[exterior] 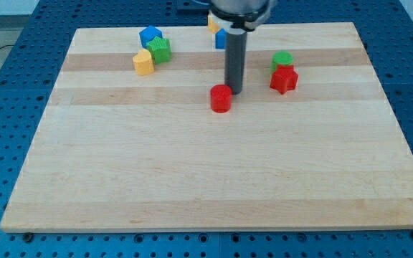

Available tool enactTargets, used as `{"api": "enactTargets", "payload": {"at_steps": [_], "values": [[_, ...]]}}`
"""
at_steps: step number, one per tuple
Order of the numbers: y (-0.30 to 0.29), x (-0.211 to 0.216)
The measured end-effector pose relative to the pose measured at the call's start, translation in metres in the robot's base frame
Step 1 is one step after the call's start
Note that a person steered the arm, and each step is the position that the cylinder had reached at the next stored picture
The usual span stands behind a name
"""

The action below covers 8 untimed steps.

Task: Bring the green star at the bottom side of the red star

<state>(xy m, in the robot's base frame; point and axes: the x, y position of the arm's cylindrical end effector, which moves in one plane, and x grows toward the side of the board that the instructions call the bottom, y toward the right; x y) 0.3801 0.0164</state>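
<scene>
The green star lies near the view's top left, wedged between a blue block above it and a yellow block below left. The red star lies at the view's right of centre, touching a green round block just above it. My tip stands on the board at the middle, just right of and above a red round block, close to or touching it. The tip is far right of the green star and left of the red star.
A blue block and a yellow block lie at the view's top centre, partly hidden behind the rod. The wooden board sits on a blue perforated table.
</scene>
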Motion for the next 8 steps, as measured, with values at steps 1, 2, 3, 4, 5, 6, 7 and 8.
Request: {"api": "enactTargets", "payload": {"at_steps": [1,2,3,4,5,6,7,8], "values": [[-0.089,0.035],[-0.18,0.017],[-0.233,-0.032],[-0.272,-0.09],[-0.277,-0.149],[-0.248,-0.181],[-0.224,-0.182],[-0.207,-0.173]]}}
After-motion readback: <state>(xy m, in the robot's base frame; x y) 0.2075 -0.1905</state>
